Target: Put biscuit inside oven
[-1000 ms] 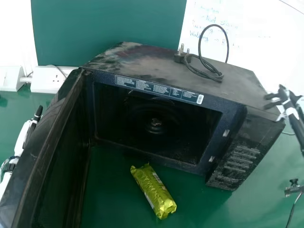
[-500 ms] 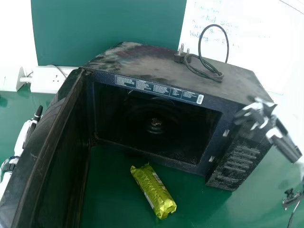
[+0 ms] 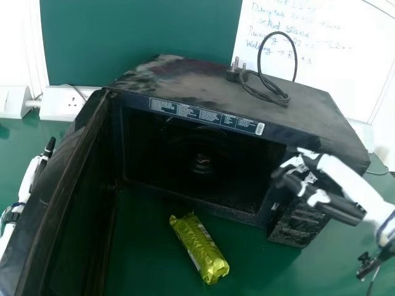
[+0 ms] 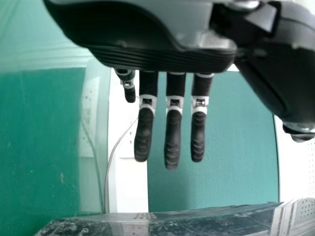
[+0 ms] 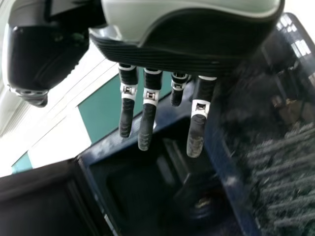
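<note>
Right robot hand [image 3: 345, 179] before oven [image 3: 179, 77] — printed label [image 3: 207, 115] above opening [image 3: 228, 166]

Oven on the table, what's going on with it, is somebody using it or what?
A robot is at work here, with the biscuit packet meant to go into the oven. The oven door is open, but the packet lies on the table in front of the opening, with neither hand on it. The open right hand is by the oven's control-panel side; the open left hand is beyond the door.
</note>
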Available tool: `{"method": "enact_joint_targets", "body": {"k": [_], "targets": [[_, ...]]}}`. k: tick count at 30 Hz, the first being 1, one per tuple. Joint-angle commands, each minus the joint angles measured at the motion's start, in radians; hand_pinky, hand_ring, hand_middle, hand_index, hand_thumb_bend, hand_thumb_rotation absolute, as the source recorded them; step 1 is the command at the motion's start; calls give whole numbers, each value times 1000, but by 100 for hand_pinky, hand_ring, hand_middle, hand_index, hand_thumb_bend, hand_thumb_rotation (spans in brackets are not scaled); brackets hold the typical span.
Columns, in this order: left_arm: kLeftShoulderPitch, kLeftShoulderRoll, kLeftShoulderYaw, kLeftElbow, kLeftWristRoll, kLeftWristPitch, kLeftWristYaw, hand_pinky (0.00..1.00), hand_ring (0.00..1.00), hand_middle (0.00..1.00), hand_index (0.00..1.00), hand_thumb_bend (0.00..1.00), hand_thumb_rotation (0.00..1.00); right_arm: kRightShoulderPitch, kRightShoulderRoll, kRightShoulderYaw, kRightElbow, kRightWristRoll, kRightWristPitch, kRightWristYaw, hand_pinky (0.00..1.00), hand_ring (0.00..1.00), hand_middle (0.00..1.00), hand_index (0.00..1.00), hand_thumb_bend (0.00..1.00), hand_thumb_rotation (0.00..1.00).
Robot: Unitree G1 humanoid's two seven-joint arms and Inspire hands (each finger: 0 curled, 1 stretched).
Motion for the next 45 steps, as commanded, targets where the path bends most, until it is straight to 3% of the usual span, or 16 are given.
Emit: {"method": "enact_joint_targets", "body": {"k": [1,5,7,12,15,17,20,24,27,28,31,34,36,41,45], "targets": [[10,1,3,-5,-1,2,1,24,29,38,48,52,6,-6,-7,25,-55,-14,60,-27,38,47,54,66,82,33],[9,3,3,-1,-1,-3,-2,24,30,38,48,52,6,-19,-5,73,-112,-37,173,-62,38,44,50,62,88,35],[10,2,3,-5,1,2,1,24,29,38,48,52,6,-39,-5,95,-89,-15,147,-45,35,40,45,60,88,38],[11,0,5,-7,-6,4,-2,24,29,38,48,52,6,-56,-45,109,-114,-24,205,-25,31,37,45,61,92,43],[10,0,4,-6,-3,4,1,24,29,38,48,52,6,-64,-52,118,-107,-7,212,-7,28,36,47,60,91,44],[8,1,3,-4,-2,3,-1,24,29,38,48,52,6,-57,-55,132,-105,-43,172,-14,28,37,48,61,93,48],[8,1,2,-2,-2,-4,-4,24,30,38,48,52,6,-66,-57,164,-128,-44,224,-16,24,37,51,60,99,48],[8,-2,3,-2,-5,-3,-3,24,29,38,48,52,6,-82,-77,214,-130,-98,180,-14,20,36,50,63,100,60],[8,-3,3,-8,-3,8,3,24,29,38,48,52,6,-95,-114,261,-141,-154,186,-2,23,54,66,77,100,69],[9,-3,2,-11,-2,11,5,24,29,38,48,52,6,-95,-134,282,-149,-207,174,-9,26,64,72,83,100,73],[9,-3,1,-17,2,13,8,24,29,38,48,52,6,-103,-167,339,-169,-319,144,-16,30,75,79,89,100,78],[10,-3,0,-20,5,12,10,24,29,38,48,52,6,-136,-209,394,-184,-366,170,31,56,84,86,95,100,80],[10,-3,0,-18,3,9,6,24,29,38,48,52,6,-167,-237,432,-187,-387,182,67,62,88,90,99,100,80],[10,-2,0,-12,4,3,5,24,29,38,48,52,6,-217,-225,511,-198,-463,194,84,59,86,92,99,100,82],[10,-4,1,-16,-3,14,4,24,29,38,48,52,6,-252,-211,556,-210,-487,214,108,49,85,92,98,100,83]]}}
